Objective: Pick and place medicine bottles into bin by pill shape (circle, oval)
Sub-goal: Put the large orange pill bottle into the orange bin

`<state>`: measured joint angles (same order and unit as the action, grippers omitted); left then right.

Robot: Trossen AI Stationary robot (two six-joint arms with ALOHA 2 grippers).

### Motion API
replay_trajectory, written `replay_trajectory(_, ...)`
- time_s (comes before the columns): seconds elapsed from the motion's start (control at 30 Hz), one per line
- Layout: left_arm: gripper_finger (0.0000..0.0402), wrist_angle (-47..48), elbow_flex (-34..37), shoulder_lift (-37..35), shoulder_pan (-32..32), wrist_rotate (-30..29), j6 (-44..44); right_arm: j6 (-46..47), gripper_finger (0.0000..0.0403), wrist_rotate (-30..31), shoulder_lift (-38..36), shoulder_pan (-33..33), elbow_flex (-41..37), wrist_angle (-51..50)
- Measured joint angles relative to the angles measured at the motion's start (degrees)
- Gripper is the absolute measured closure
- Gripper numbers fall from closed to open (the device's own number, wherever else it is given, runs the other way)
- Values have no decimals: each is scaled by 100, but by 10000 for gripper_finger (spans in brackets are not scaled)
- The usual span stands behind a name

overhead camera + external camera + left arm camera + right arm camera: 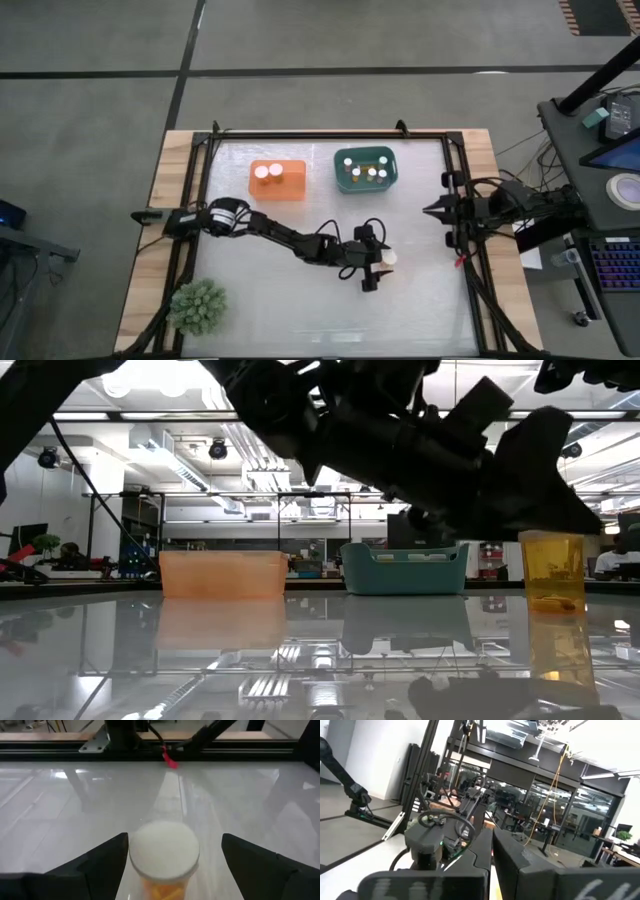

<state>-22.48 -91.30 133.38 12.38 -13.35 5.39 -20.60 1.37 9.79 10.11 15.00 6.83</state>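
Observation:
One amber medicine bottle (388, 257) with a white cap (164, 851) stands upright on its base on the table, right of the middle; it also shows in the low view (552, 570). My left gripper (378, 258) is open. Its two fingers stand on either side of the bottle (165, 890), one close beside the cap and the other well apart from it. My right gripper (432, 211) is shut and empty at the table's right edge. The orange bin (277, 180) holds two bottles. The teal bin (365, 170) holds several.
Both bins stand side by side at the far middle of the table. A green plant (197, 305) sits at the near left corner. Black frame rails (470, 280) run along the table's edges. A red tag (170, 759) lies near the right rail.

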Motion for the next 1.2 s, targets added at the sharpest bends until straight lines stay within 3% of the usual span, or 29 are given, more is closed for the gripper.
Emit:
replay_trajectory(0.23, 114, 11, 2, 0, 0, -27, -12, -35, 394, 19, 1, -2, 0, -24)
replay_trajectory(0.73, 212, 44, 2, 0, -2, -302, 39, -42, 394, 21, 1, -2, 0, -63)
replay_trajectory(0.93, 213, 233, 2, -127, -2, -667, 17, -46, 394, 90, 1, 0, 0, -136)
replay_trajectory(1.2, 213, 1076, 231, -968, -4, -1111, -431, -46, 394, 920, -43, 0, 0, -314)
